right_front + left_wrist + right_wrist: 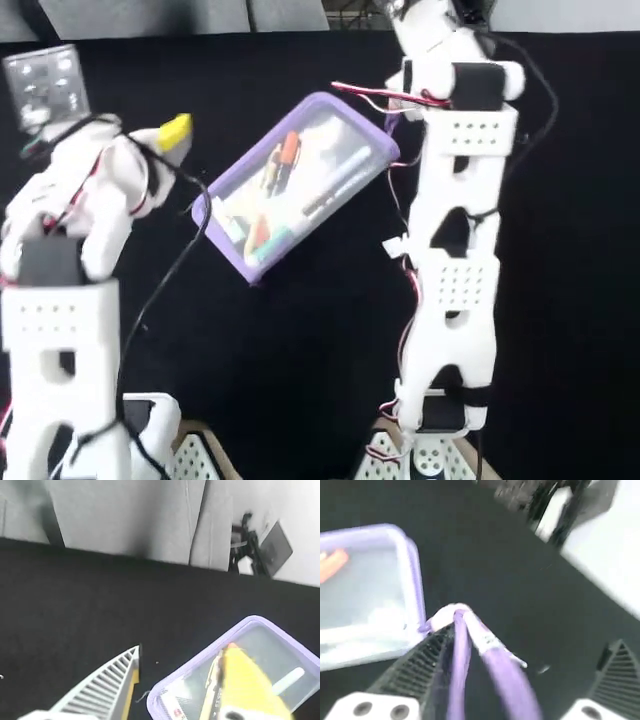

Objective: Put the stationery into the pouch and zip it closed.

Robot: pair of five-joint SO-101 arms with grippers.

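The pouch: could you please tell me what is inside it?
Inside the pouch, through its clear face, I see an orange pen, a dark pen and a pale marker. Whatever lies beneath them is covered.

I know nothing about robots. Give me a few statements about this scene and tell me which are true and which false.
1. The pouch has a purple rim and a clear face. True.
2. An orange item lies inside the pouch. True.
3. The table is covered in white. False: the cover is black.
4. The left gripper is clamped shut on the pouch. False: its jaws stand apart, with the yellow finger in front of the pouch.
5. A purple strap runs beside one finger of the right gripper. True.
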